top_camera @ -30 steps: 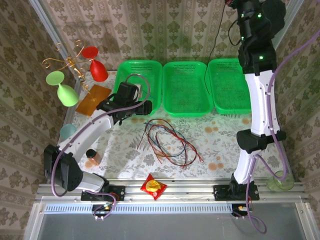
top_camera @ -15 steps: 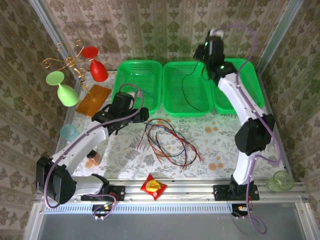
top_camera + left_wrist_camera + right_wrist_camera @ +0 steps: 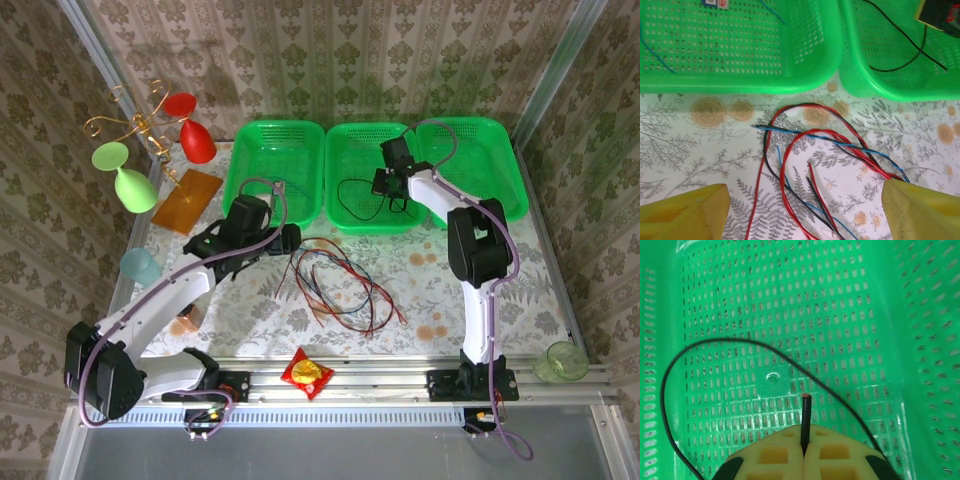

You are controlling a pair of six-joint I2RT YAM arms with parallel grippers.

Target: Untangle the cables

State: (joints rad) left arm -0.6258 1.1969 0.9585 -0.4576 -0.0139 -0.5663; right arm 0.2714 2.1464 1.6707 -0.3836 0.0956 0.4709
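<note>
A loose tangle of red, black and blue cables (image 3: 335, 285) lies on the floral tablecloth in front of the baskets. My left gripper (image 3: 255, 243) hovers at the tangle's left end, open. In the left wrist view its yellow fingers (image 3: 685, 212) stand wide apart over the red loops (image 3: 785, 165) and the blue strand (image 3: 815, 137), touching nothing. My right gripper (image 3: 390, 185) is low inside the middle green basket (image 3: 372, 222), shut on the end of a black cable (image 3: 358, 195). The cable end sticks out between the closed pads (image 3: 804, 440), and the rest loops (image 3: 740, 342) across the basket floor.
Three green baskets stand in a row at the back: left (image 3: 240, 165), middle, right (image 3: 500, 165). A blue wire (image 3: 655, 55) lies in the left one. Red and green glasses, a gold rack and an orange sheet (image 3: 187, 200) stand far left. A snack packet (image 3: 307, 373) lies at the near rail.
The right arm swung down from high at the back right into the middle basket, carrying the black cable, which now lies looped there. The left gripper shifted slightly toward the front.
</note>
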